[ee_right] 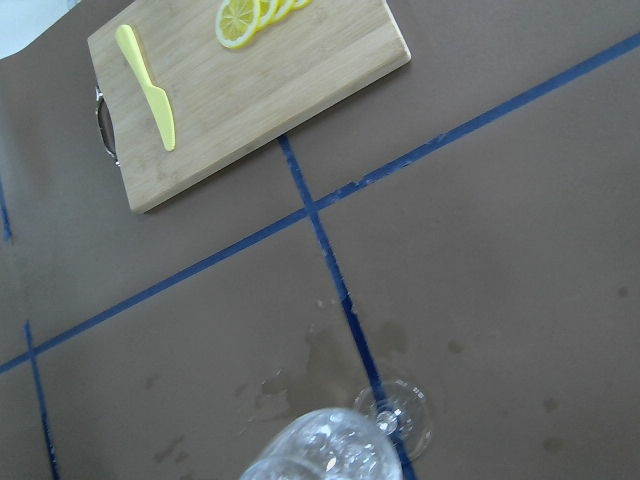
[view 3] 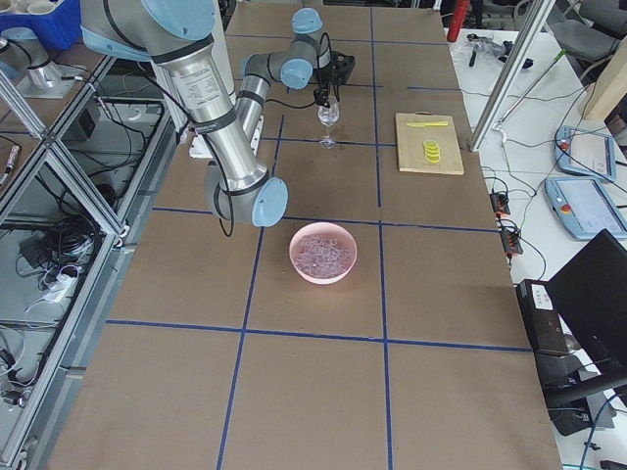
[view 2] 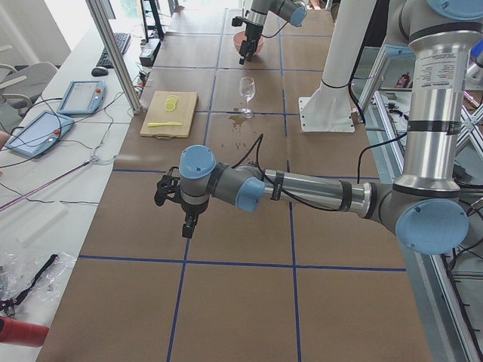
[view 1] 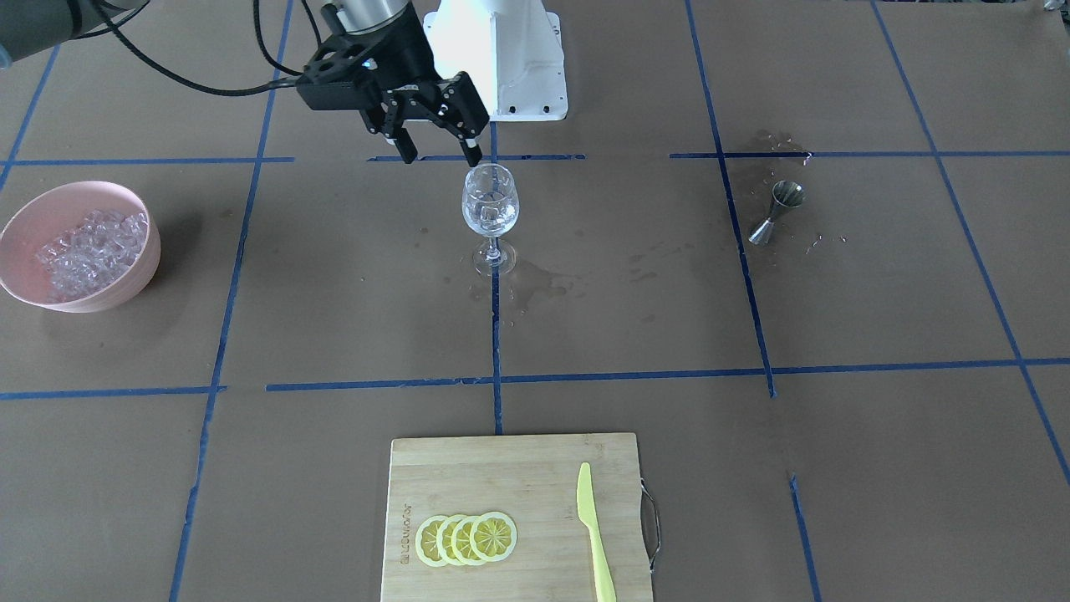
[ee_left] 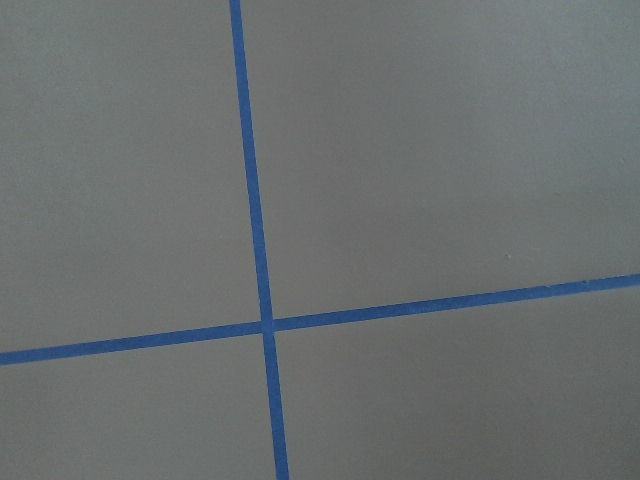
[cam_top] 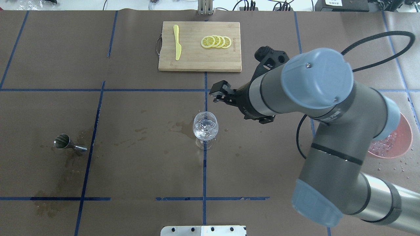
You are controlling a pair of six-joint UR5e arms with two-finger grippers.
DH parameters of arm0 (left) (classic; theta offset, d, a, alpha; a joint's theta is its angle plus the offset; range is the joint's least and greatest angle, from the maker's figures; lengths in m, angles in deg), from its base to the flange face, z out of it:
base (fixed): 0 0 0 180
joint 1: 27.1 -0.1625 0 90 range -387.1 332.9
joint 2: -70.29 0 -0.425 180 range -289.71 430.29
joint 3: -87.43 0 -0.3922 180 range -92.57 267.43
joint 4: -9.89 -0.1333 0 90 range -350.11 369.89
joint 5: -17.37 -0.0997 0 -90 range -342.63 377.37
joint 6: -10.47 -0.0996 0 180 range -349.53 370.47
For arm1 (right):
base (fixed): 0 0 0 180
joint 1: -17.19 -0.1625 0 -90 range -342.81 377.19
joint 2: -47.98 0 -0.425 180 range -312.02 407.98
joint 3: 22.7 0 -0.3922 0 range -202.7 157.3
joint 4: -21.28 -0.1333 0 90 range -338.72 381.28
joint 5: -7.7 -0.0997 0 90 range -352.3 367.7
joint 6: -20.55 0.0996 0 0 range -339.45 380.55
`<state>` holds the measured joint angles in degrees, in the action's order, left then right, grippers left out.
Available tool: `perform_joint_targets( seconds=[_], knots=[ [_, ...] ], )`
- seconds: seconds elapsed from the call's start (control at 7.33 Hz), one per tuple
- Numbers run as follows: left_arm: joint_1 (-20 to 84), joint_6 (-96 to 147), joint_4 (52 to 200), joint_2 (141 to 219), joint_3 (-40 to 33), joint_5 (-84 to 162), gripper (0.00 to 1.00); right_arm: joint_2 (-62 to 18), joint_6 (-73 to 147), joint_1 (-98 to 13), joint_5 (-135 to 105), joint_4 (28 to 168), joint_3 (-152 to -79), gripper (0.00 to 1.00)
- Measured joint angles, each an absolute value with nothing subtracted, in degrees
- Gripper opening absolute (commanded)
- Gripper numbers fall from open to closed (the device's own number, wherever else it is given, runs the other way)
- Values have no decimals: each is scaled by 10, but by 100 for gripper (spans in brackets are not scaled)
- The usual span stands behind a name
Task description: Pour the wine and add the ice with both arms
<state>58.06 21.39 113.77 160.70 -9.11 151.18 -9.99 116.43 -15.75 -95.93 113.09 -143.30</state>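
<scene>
"So where is the ice [view 1: 88, 251]?"

"Mostly heaped in the pink bowl [view 1: 149, 251] toward the robot's right. A few cubes glint inside the wine glass [view 1: 490, 209], which stands upright mid-table on a blue tape line [view 1: 496, 351]."

"And the grippers?"

"The right gripper [view 1: 440, 155] hangs above the glass, clear of it, fingers spread wide, holding nothing. The left gripper [view 2: 187, 225] is well apart from the glass; I cannot tell its fingers."

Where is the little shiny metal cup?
In the overhead view, the metal cup lies tipped on its side on the robot's left side. It is right beside a blue tape line and far to the left of the wine glass.
</scene>
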Motion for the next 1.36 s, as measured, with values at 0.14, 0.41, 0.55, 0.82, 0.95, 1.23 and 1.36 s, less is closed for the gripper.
perform_joint_targets(
  seconds=[0.14,0.41,0.55,0.82,0.95,1.23,1.36],
  knots=[
    [580,214,1138,1604,-91,1512,100,-135,1125,-197,-1001,1133,-1448,100],
    [579,215,1138,1597,-91,1512,100,-201,1033,-271,-1073,1132,-1458,100],
    [579,215,1138,1592,-92,1512,100,-232,975,-305,-1098,1132,-1458,100],
    [578,213,1138,1589,-93,1510,100,-296,835,-387,-1152,1132,-1449,100],
    [578,212,1138,1590,-93,1509,100,-323,764,-426,-1176,1132,-1437,100],
    [576,210,1136,1594,-89,1508,100,-362,633,-479,-1200,1132,-1400,100],
    [576,210,1134,1594,-89,1509,100,-379,574,-498,-1210,1130,-1386,100]
  ],
)
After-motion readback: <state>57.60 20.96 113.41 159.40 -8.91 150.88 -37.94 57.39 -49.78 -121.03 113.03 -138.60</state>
